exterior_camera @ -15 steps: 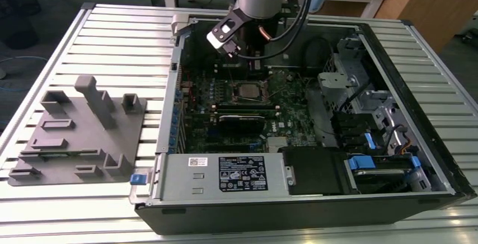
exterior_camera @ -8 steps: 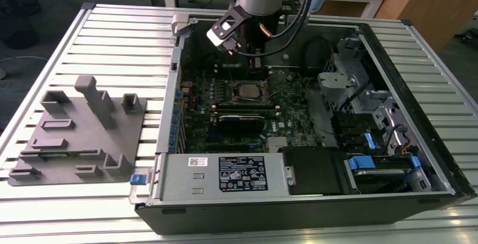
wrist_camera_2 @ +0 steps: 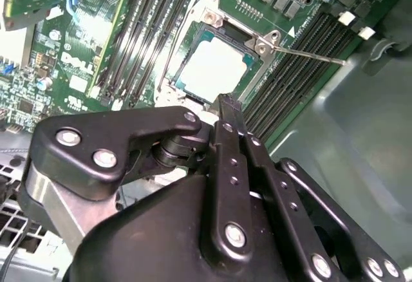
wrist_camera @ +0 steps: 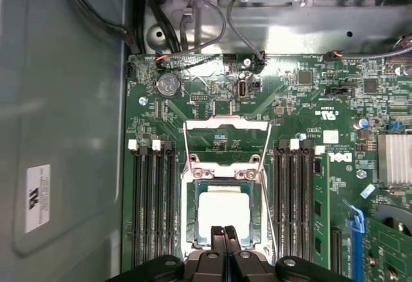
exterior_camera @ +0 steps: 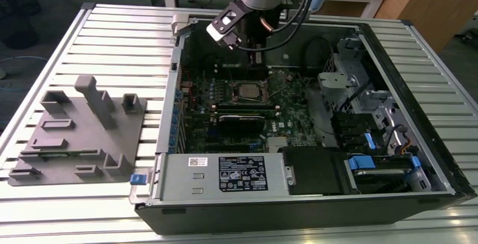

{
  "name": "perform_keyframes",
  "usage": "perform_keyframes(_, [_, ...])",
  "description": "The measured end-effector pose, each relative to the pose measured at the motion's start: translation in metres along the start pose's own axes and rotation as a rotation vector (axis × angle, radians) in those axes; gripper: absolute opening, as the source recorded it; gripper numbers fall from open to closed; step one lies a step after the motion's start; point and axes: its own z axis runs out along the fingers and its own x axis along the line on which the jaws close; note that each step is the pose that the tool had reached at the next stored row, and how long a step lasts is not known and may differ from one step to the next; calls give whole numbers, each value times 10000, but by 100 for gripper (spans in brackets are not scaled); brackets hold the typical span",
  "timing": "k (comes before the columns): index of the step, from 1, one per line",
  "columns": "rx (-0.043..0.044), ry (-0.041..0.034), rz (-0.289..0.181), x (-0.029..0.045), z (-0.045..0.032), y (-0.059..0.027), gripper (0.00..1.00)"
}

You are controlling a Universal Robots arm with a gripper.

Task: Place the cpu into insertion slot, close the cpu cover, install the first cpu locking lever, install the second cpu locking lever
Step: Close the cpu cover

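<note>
The cpu point(wrist_camera: 222, 211) point(wrist_camera_2: 212, 69) point(exterior_camera: 249, 89), a pale silver square, lies in the insertion slot point(wrist_camera: 191, 221) on the green board inside the open case. The silvery cpu cover point(wrist_camera: 222, 174) point(wrist_camera_2: 261, 45) is raised open, swung up off the chip. A thin wire lever point(wrist_camera_2: 309, 54) point(wrist_camera: 271, 192) sticks out from the socket's corner, away from the board. My gripper point(wrist_camera: 223, 232) point(wrist_camera_2: 226, 105) point(exterior_camera: 252, 54) hovers just above the socket's edge. Its fingers are shut together with nothing between them.
Long black memory slots point(wrist_camera: 151, 198) point(wrist_camera: 297, 192) flank the socket on both sides. A finned heatsink point(wrist_camera: 394, 159) and cables point(exterior_camera: 321, 48) sit nearby. The case walls point(exterior_camera: 179, 87) enclose the board. A grey fixture block point(exterior_camera: 75, 132) stands on the slatted table at the exterior view's left.
</note>
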Motion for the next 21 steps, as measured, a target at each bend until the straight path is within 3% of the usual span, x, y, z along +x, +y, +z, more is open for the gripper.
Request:
perform_keyframes(6, [0, 0, -1, 3, -104, 6, 10])
perform_keyframes(14, [0, 1, -2, 3, -109, 9, 10])
perform_keyframes(21, [-1, 1, -1, 3, -106, 67, 10])
